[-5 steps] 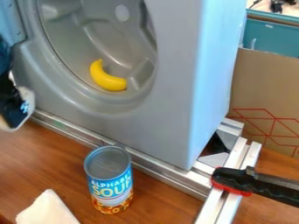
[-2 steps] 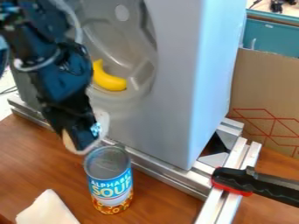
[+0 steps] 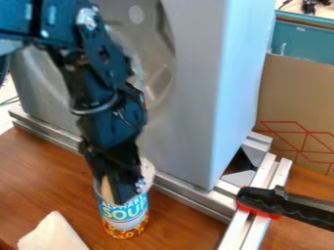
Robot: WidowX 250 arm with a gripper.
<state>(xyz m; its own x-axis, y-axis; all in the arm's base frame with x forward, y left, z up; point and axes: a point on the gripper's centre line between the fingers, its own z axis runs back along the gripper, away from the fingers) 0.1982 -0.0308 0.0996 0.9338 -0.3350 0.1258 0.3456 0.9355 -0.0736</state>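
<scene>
a grey washer housing [image 3: 196, 73] fills the back, its round opening largely blocked by the black arm [image 3: 108, 114]; cardboard [image 3: 293, 93] stands right. metal rails [image 3: 189, 197] edge its base, a black-and-red clamp [image 3: 258, 201] across them. the gripper [image 3: 125, 191] overlaps the blue-labeled can's [image 3: 125, 219] top; open or closed, i cannot tell. a white object [image 3: 52, 234] lies nearby, lower left.
</scene>
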